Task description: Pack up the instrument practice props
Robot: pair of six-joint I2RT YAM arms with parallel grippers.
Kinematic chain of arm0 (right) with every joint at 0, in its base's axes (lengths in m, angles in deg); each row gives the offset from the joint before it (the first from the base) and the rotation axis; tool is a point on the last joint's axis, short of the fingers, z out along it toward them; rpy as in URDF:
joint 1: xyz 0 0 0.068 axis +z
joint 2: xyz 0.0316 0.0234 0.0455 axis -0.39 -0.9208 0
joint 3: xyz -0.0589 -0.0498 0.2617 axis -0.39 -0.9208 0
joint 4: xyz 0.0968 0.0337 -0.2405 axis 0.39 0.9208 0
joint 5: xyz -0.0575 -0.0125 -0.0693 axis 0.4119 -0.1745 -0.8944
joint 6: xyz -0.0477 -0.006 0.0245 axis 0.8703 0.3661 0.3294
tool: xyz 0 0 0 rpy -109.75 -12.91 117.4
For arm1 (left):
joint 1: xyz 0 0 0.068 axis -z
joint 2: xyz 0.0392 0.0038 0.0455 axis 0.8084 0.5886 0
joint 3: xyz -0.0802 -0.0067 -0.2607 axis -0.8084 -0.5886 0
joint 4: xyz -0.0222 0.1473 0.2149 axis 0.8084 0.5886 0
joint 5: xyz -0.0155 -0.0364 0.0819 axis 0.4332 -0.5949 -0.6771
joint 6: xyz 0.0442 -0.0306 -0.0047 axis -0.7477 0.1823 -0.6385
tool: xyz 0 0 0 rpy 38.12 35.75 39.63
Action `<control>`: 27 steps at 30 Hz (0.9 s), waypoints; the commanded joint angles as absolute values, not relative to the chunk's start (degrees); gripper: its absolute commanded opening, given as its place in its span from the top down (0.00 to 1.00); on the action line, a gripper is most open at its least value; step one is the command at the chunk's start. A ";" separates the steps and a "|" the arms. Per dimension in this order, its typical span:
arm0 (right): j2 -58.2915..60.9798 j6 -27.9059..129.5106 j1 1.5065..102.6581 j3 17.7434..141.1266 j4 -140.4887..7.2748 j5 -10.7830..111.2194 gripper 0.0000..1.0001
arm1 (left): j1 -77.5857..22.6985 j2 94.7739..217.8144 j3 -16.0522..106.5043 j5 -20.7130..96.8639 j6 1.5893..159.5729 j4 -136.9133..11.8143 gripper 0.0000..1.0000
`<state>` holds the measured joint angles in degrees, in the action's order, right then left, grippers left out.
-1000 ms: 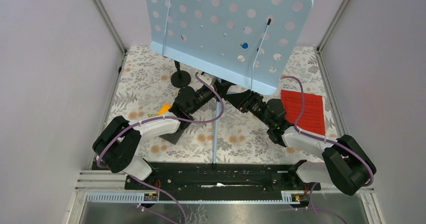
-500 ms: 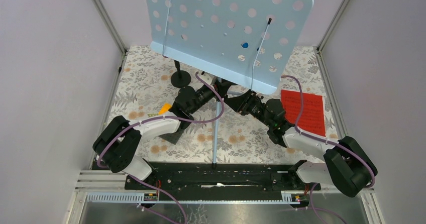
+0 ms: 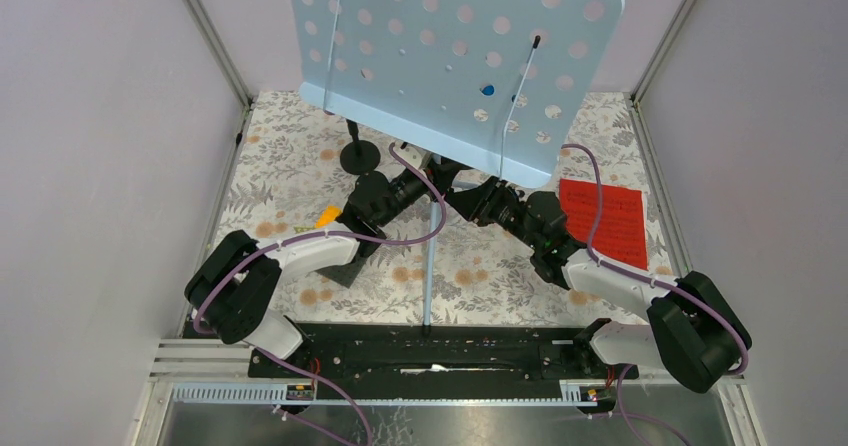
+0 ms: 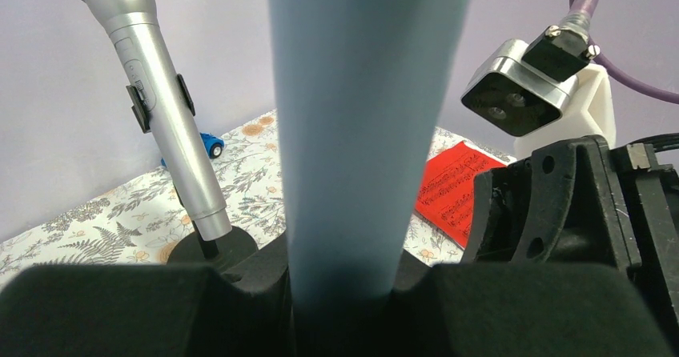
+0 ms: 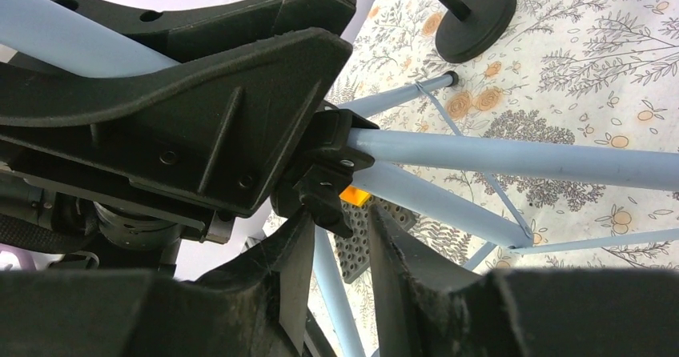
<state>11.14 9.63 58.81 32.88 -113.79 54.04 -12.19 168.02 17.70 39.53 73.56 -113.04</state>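
Action centres on the pale-blue perforated sheet-music holder (image 3: 450, 56), upright mid-table on its tripod legs; left gripper (image 4: 344, 309) is clamped around its pole, a finger on either side; right gripper (image 5: 340, 249) sits at the black leg collar (image 5: 324, 185), jaws a narrow slot apart, and whether they pinch it I cannot tell; red music sheet (image 3: 605, 221) lies flat off to the right; silver microphone (image 4: 164, 109) stands tilted in its black round-based mount (image 4: 212, 249), small blue toy car (image 4: 210, 143) behind it near the wall.
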 commanded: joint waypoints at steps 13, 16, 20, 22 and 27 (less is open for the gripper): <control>8.31 23.58 59.00 32.17 -127.00 54.95 0.99 | -13.51 173.51 15.86 35.34 82.99 -96.21 1.00; 7.04 35.94 58.99 31.08 -130.38 60.32 1.00 | -13.53 173.73 16.01 35.52 83.06 -96.22 1.00; 6.32 52.68 59.03 30.74 -129.23 67.94 0.94 | -13.50 173.77 16.12 35.57 83.06 -96.13 1.00; 6.87 63.76 59.09 30.34 -127.08 71.13 0.93 | -13.45 173.63 16.04 35.53 82.98 -96.08 1.00; 8.91 89.33 59.71 31.30 -115.85 72.23 0.98 | -13.53 173.69 16.10 35.62 83.06 -96.22 1.00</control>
<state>8.03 62.44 58.42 30.87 -126.58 65.63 -12.38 168.46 18.57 39.22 73.86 -112.98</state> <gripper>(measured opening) 0.211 0.260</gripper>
